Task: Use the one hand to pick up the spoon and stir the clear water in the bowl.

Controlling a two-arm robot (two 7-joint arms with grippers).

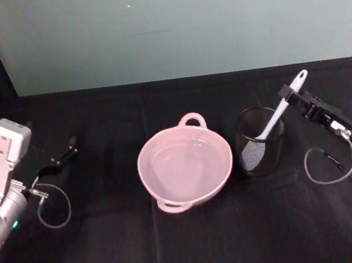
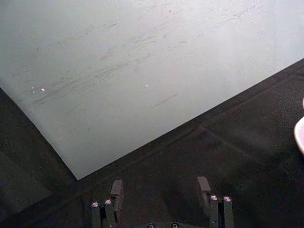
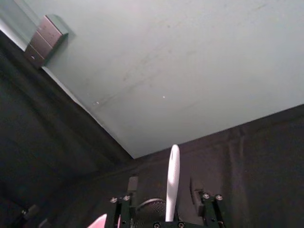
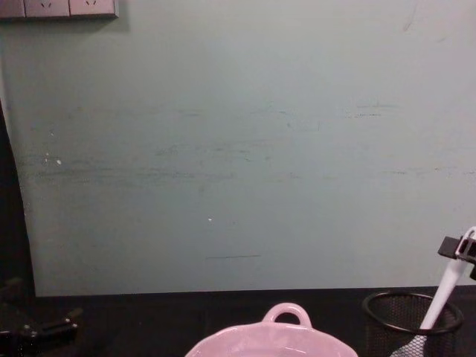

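Observation:
The white spoon (image 1: 281, 110) stands tilted in a black wire-mesh cup (image 1: 262, 146), paddle end down and handle tip up to the right. My right gripper (image 1: 292, 95) is at the upper handle, open, with one finger on each side. In the right wrist view the spoon (image 3: 172, 178) runs between the fingers (image 3: 131, 184) without visible contact. The pale pink bowl (image 1: 144, 174) sits at the table's middle, left of the cup, holding clear water (image 1: 183, 161). From the chest view I see the spoon (image 4: 448, 288), the right gripper (image 4: 461, 256) and the bowl (image 4: 286, 316). My left gripper (image 1: 68, 149) rests open at the far left.
The black cloth table meets a pale green wall behind. The mesh cup (image 4: 410, 316) stands very close to the bowl's right rim. A grey cable loop (image 1: 323, 167) hangs by the right wrist. Wall switches (image 4: 59, 7) sit high on the left.

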